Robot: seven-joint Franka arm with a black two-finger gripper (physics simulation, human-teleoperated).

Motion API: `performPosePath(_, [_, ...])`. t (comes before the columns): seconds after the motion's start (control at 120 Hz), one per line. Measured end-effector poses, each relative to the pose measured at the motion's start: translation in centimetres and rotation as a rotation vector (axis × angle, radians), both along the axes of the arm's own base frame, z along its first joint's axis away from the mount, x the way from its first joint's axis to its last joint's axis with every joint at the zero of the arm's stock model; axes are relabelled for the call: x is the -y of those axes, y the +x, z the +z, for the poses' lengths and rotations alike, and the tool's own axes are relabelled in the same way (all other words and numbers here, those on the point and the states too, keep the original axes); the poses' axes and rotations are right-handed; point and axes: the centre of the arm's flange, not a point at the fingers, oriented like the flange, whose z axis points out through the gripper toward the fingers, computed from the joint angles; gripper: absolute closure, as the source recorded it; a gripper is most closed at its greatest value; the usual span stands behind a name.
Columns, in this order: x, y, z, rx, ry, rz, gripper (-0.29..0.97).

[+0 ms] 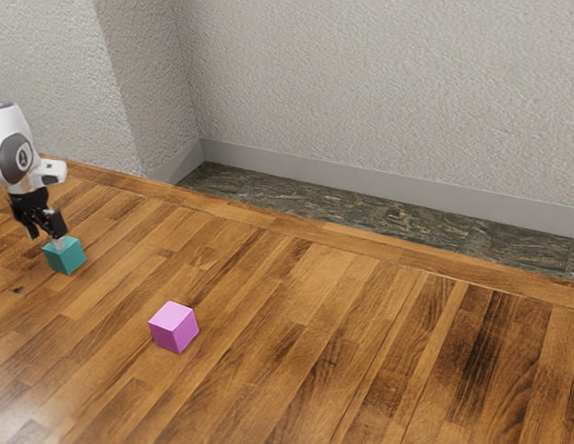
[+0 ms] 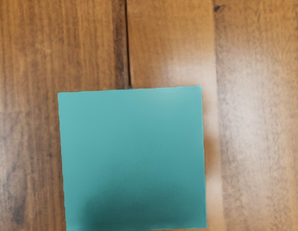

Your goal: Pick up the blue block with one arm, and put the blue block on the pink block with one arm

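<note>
hovering just above the blue block (image 1: 65,255), which sits on the worktop (image 1: 361,351) well apart from the pink block (image 1: 173,326), the claw (image 1: 48,236) may clip an edge and shove it if off-centre; open or closed, i cannot tell.

Standing by, I am counting two blocks in all: one blue block (image 1: 65,255) and one pink block (image 1: 173,326). One arm (image 1: 11,153) is working at the scene, and it is carrying one gripper (image 1: 46,231). One wooden table (image 1: 361,351) is bearing both blocks. One strip of dark stone floor (image 1: 361,211) is running behind it, edged by one grey skirting board (image 1: 380,180).
</note>
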Motion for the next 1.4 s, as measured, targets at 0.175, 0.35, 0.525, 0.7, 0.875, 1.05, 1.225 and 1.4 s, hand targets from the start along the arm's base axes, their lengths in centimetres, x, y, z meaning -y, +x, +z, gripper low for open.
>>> performPosePath(0.175, [-0.4, 0.4, -1.2, 0.026, 0.009, -0.062, 0.00])
performPosePath(0.35, [-0.4, 0.5, -2.9, 0.046, -0.024, -0.084, 0.00])
performPosePath(0.525, [-0.4, 0.8, -5.0, 0.044, -0.045, -0.113, 0.00])
performPosePath(0.7, [0.0, 1.5, -5.8, 0.055, -0.060, -0.141, 0.00])
performPosePath(0.875, [0.2, 1.7, -5.8, 0.060, -0.064, -0.158, 0.00])
performPosePath(1.05, [0.2, 1.7, -5.6, 0.062, -0.061, -0.166, 0.27])
performPosePath(1.225, [2.1, 0.8, 3.3, 0.115, -0.012, -0.188, 0.40])
performPosePath(1.4, [9.2, -0.1, 13.7, 0.150, 0.027, -0.259, 0.39])
